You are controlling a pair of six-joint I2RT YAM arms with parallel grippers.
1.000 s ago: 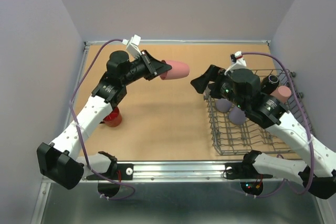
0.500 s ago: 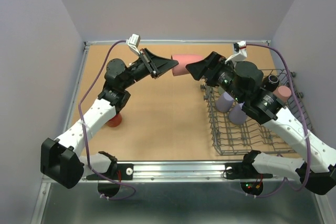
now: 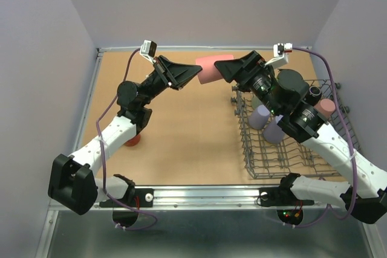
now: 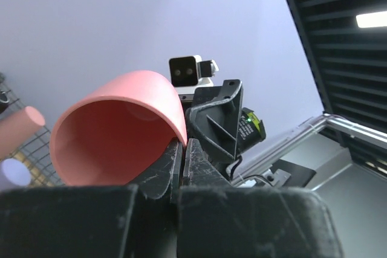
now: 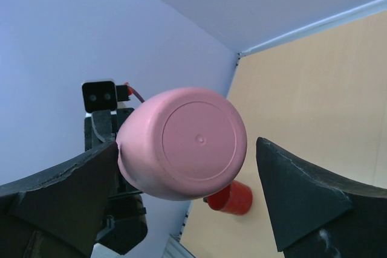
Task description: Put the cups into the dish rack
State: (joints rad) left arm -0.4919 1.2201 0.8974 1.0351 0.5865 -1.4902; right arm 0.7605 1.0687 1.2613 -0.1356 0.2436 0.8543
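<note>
My left gripper (image 3: 195, 72) is shut on the rim of a pink cup (image 3: 210, 69) and holds it sideways in the air over the far table. In the left wrist view the fingers (image 4: 181, 156) pinch the cup's wall (image 4: 115, 128). My right gripper (image 3: 228, 70) is open, its fingers on either side of the cup's base (image 5: 184, 143). The grey wire dish rack (image 3: 266, 162) at right holds two lavender cups (image 3: 260, 116), a second pink cup (image 3: 325, 107) and a dark mug (image 3: 312, 93). A red mug (image 3: 131, 140) stands on the table under the left arm. The sage-green cup is out of view.
The red mug also shows in the right wrist view (image 5: 233, 196). Grey walls close in the table on three sides. A metal rail (image 3: 199, 194) runs along the near edge by the arm bases.
My left gripper has carried the pink cup up. My right gripper has risen, and its open fingers now flank the cup's base.
</note>
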